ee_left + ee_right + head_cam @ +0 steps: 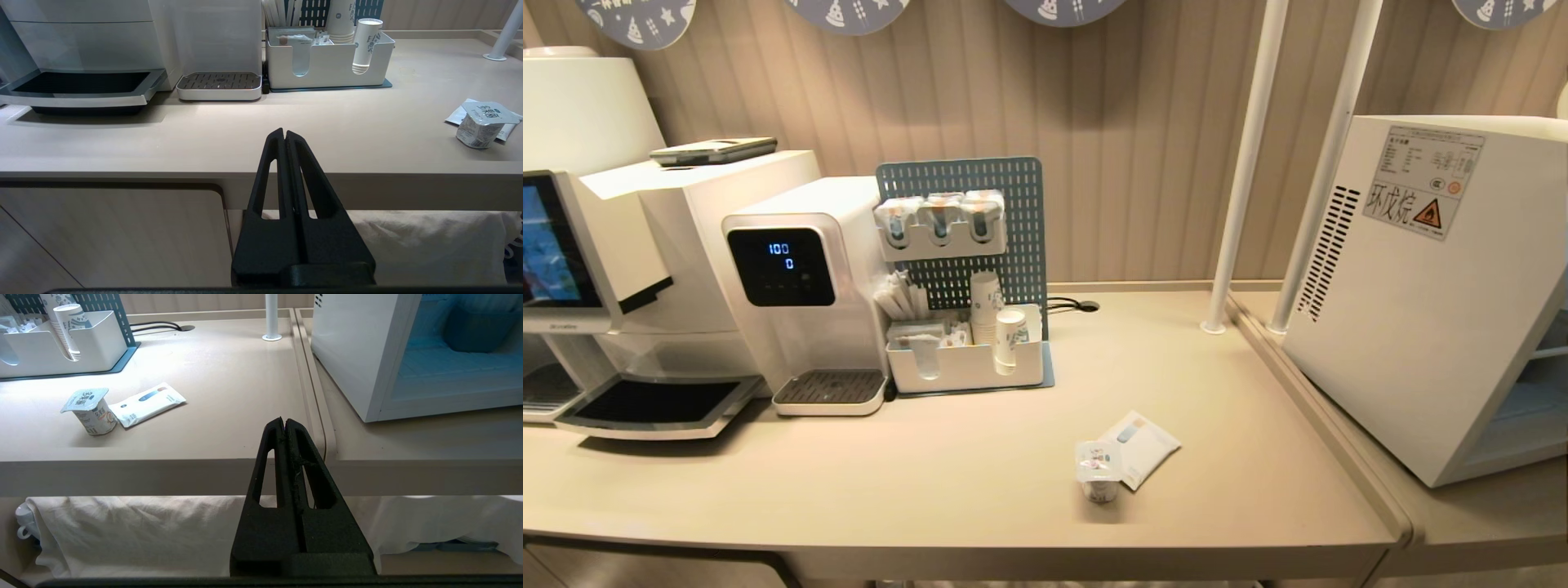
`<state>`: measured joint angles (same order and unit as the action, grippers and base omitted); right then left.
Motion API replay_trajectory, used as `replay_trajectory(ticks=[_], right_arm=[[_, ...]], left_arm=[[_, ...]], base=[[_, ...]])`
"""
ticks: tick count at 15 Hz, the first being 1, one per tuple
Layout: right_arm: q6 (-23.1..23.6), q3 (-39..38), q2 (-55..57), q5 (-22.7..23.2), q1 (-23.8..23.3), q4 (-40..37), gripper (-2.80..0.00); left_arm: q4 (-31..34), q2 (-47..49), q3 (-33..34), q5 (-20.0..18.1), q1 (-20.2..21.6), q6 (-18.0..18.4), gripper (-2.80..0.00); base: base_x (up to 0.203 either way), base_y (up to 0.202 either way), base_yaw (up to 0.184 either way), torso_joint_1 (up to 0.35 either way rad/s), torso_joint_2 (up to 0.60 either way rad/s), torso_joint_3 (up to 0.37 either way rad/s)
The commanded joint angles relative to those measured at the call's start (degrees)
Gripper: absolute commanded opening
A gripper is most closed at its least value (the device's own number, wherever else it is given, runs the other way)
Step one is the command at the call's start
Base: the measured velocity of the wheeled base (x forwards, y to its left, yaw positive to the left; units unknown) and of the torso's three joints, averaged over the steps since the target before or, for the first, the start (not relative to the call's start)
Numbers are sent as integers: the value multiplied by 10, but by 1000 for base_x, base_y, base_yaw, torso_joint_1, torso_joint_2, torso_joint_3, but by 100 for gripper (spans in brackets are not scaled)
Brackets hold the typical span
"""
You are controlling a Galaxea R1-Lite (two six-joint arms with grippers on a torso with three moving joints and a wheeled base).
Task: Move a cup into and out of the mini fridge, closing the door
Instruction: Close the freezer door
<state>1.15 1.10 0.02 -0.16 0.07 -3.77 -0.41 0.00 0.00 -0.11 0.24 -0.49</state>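
Observation:
The cup (pixel 1098 471), squat with a white-and-blue foil lid, stands upright near the front edge of the beige counter (pixel 931 490); it also shows in the left wrist view (pixel 481 124) and the right wrist view (pixel 90 412). The white mini fridge (pixel 1421 310) sits on the adjoining counter to the right, with a bluish inside showing at its front (pixel 449 363). I cannot tell how the door stands. My left gripper (pixel 284 131) and right gripper (pixel 284 419) are both shut and empty. They hang low in front of the counter edge, well short of the cup, and neither shows in the head view.
A flat white sachet (pixel 1143 445) lies touching the cup. At the back stand a coffee machine (pixel 605 269), a water dispenser (pixel 800 286) and a white organiser (pixel 968 367) with paper cups before a pegboard. Two white poles (pixel 1241 171) rise near the fridge. White cloth (pixel 143 531) hangs under the counter.

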Motion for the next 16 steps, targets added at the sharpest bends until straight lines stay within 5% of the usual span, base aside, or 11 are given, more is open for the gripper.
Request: replay_trajectory(ticks=[1, 10, 16], right_arm=[[0, 0, 2, 0, 0, -1, -280], [0, 0, 2, 0, 0, -1, -280], [0, 0, 2, 0, 0, -1, -280]], left_arm=[[0, 0, 1, 0, 0, 0, -280], [0, 0, 1, 0, 0, 0, -280], [0, 0, 1, 0, 0, 0, -280]], base=[[0, 0, 0, 0, 0, 0], [-6, 0, 0, 0, 1, -1], [-186, 0, 4, 1, 2, 1]])
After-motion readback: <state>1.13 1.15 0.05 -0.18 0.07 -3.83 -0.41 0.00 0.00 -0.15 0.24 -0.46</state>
